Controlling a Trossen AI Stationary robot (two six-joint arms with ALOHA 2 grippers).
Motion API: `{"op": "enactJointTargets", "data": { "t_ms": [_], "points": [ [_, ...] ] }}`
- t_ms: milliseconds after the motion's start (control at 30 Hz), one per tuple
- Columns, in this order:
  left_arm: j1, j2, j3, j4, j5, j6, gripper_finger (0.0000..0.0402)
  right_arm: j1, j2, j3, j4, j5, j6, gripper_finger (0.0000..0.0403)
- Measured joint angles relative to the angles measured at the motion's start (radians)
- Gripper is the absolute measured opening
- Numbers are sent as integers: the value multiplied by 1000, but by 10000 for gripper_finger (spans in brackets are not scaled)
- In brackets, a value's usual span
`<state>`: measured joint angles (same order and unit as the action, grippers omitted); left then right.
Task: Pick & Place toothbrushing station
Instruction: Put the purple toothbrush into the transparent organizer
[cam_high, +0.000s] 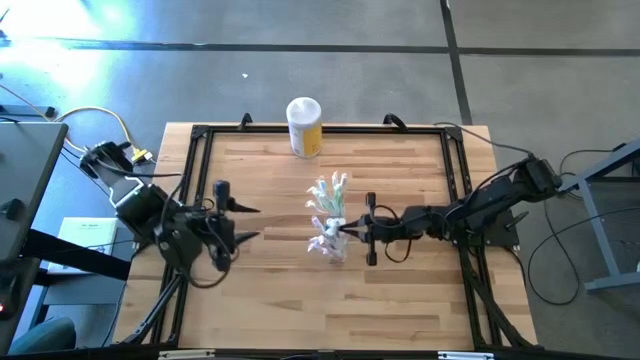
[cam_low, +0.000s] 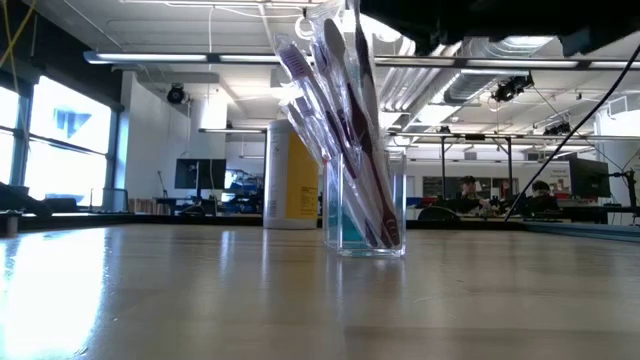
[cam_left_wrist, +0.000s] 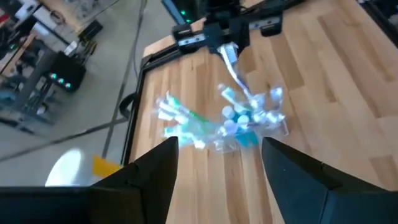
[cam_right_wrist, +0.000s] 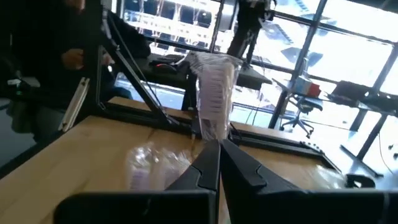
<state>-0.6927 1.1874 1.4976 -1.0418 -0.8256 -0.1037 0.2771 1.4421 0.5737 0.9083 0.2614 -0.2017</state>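
A small clear cup (cam_high: 332, 243) stands upright on its base mid-table, and it also shows in the low view (cam_low: 365, 210). Several wrapped toothbrushes (cam_high: 328, 195) stick up out of it and fan toward the far edge; they also show in the left wrist view (cam_left_wrist: 186, 121). My right gripper (cam_high: 352, 230) is beside the cup's right side, shut on one wrapped toothbrush (cam_right_wrist: 212, 93). My left gripper (cam_high: 246, 221) is open and empty, left of the cup, and its fingers frame the cup in its wrist view (cam_left_wrist: 217, 171). My right gripper pinches one wrapped toothbrush between its two fingers, which meet on the wrapper (cam_right_wrist: 211, 138). The fingers come roughly level from the table's right. From the fingers the brush (cam_left_wrist: 235, 71) runs toward the cluster in the cup; whether its end is inside the cup is hidden.
A yellow canister with a white lid (cam_high: 304, 126) stands upright near the far edge, behind the cup. A black frame (cam_high: 196, 150) rims the wooden tabletop. Bare wood lies along the near side and between my left gripper and the cup.
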Motion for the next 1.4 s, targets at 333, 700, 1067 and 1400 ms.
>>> {"op": "enactJointTargets", "data": {
  "t_ms": [333, 700, 1067, 1400],
  "points": [
    [-1, -260, -390, 268, -32, -26, 223, -12, 108, -147, 317, 0, 125, 3],
    [-1, -555, -778, 520, -28, -81, 223, -56, 353, -146, 519, -6, 271, 2],
    [-1, -724, -968, 606, 5, -115, 223, 13, 364, -145, 466, 6, 319, 2],
    [-1, -788, -1065, 600, 24, -168, 223, 18, 365, -147, 427, 2, 347, 22]
  ]
}}
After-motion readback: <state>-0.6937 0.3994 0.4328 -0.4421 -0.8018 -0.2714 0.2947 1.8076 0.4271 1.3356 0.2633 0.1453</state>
